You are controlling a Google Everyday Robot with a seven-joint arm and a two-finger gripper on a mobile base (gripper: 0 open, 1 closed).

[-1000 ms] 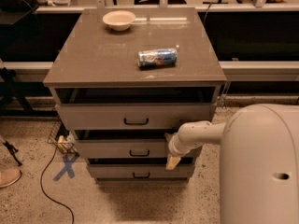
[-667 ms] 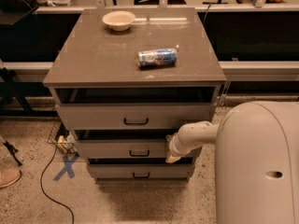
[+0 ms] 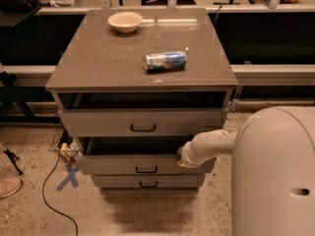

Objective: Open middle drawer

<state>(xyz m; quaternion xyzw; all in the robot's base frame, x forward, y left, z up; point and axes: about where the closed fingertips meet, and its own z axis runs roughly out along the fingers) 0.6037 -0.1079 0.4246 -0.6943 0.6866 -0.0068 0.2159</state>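
The middle drawer (image 3: pixel 113 164) stands partly pulled out of the table (image 3: pixel 108 58). Its flat front sits forward of the bottom drawer (image 3: pixel 118 182) beneath it, and a dark open strip shows behind its top edge. Its small black handle (image 3: pixel 146 169) is at the centre of the front, with nothing touching it.

The tool (image 3: pixel 183 159) is at the right end of that drawer, up against the top edge of the front, at the tip of a pale arm (image 3: pixel 212 142) that reaches in from the right. I cannot tell whether the tool is spread or pressed together, because its tip merges with the drawer edge. The arm comes from the robot's big rounded body (image 3: pixel 275 171), which fills the lower right corner.

The top drawer (image 3: pixel 98 123) has a taller front and a wider handle (image 3: pixel 143 128). It is also slightly out, with a dark gap between it and the table top.

On the table a pale bowl (image 3: pixel 125 21) sits near the back left. A can (image 3: pixel 166 61) lies on its side near the middle, well apart from the bowl.

On the speckled floor left of the table there is a blue X of tape (image 3: pixel 68 177) with a black cable (image 3: pixel 47 193) curving past it. A small wire basket (image 3: pixel 61 146) stands by the table's lower left corner.
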